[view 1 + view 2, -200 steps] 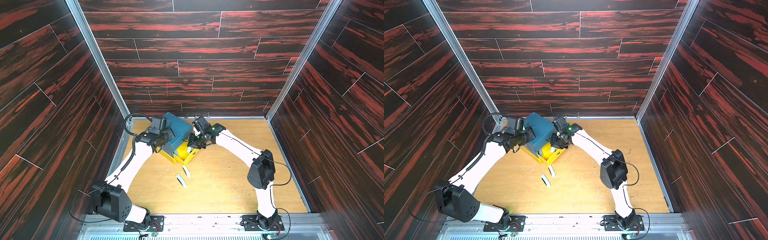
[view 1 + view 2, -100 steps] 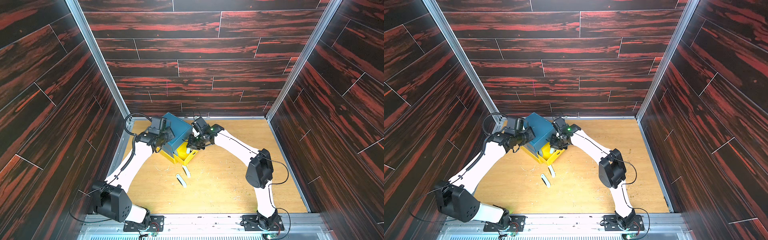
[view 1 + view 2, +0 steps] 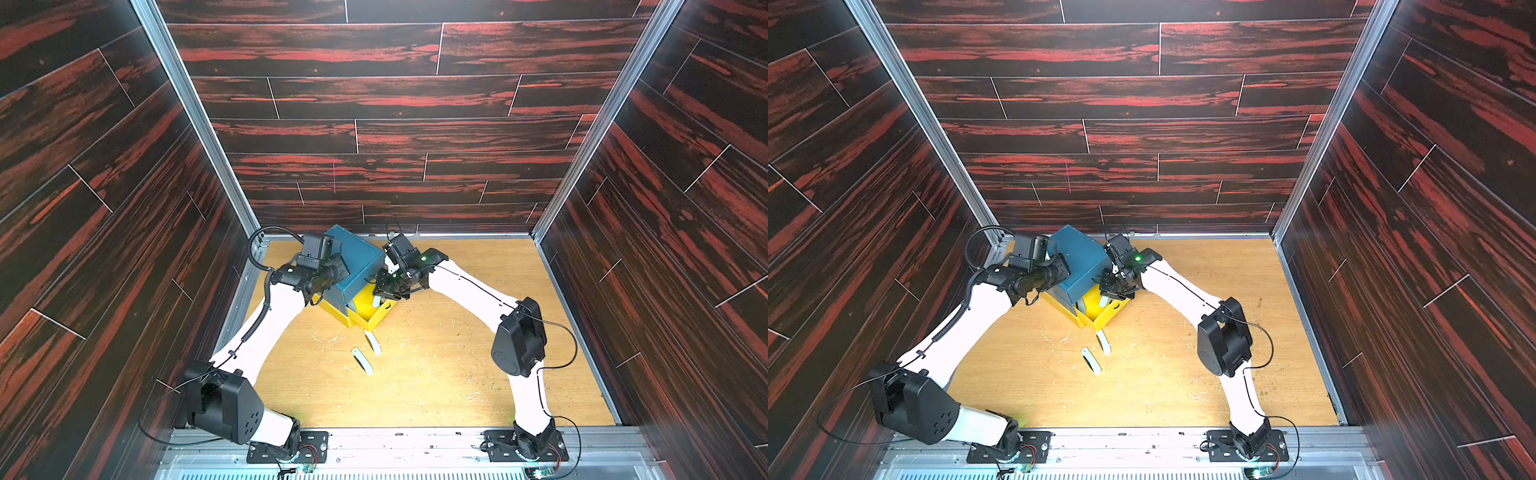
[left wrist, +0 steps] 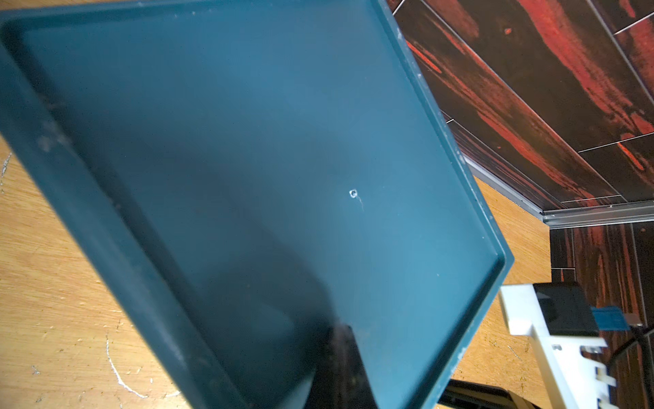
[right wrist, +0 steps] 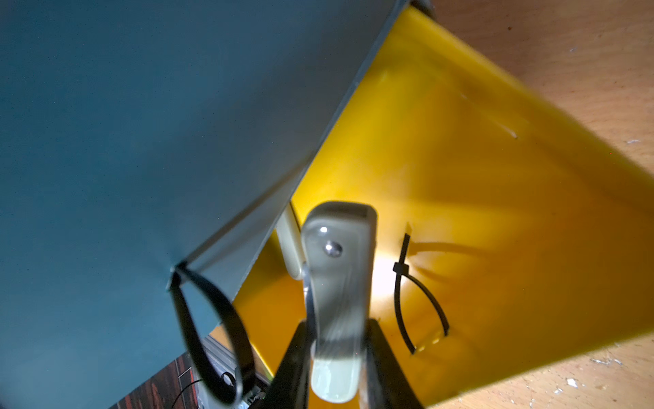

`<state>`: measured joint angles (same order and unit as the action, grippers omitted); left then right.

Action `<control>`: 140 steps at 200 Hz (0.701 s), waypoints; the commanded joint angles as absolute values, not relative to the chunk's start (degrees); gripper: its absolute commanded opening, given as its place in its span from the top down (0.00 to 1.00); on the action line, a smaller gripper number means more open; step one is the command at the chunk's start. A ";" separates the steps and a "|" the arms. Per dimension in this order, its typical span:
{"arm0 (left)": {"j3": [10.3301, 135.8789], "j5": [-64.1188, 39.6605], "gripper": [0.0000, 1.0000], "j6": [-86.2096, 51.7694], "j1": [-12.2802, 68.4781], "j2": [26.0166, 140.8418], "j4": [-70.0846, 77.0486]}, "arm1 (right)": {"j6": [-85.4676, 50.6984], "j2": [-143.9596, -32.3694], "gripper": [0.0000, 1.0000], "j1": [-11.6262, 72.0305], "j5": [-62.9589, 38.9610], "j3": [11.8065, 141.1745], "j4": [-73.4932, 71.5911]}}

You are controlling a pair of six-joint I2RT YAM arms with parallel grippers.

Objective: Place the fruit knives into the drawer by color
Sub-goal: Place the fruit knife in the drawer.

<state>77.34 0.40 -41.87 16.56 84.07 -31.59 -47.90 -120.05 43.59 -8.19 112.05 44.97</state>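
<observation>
Holding grey-green knife (image 5: 338,283) in right claw (image 5: 336,334) over open yellow drawer (image 5: 460,177), ready to drop; my closed left claw (image 3: 332,272) braces chest (image 3: 357,257).

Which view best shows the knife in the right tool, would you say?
The right wrist view: the knife sits close up in the right tool. Both top views show only a pale sliver; the left wrist view, nothing.
</observation>
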 commanded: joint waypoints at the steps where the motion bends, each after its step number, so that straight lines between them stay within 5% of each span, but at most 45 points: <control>1: 76.99 0.00 1.00 -41.88 16.35 85.51 -36.22 | -47.59 -121.64 0.73 43.68 -8.35 113.14 45.62; 140: 76.90 -0.07 1.00 -42.06 16.30 85.50 -35.91 | -46.57 -121.66 0.66 43.95 -7.59 114.80 47.25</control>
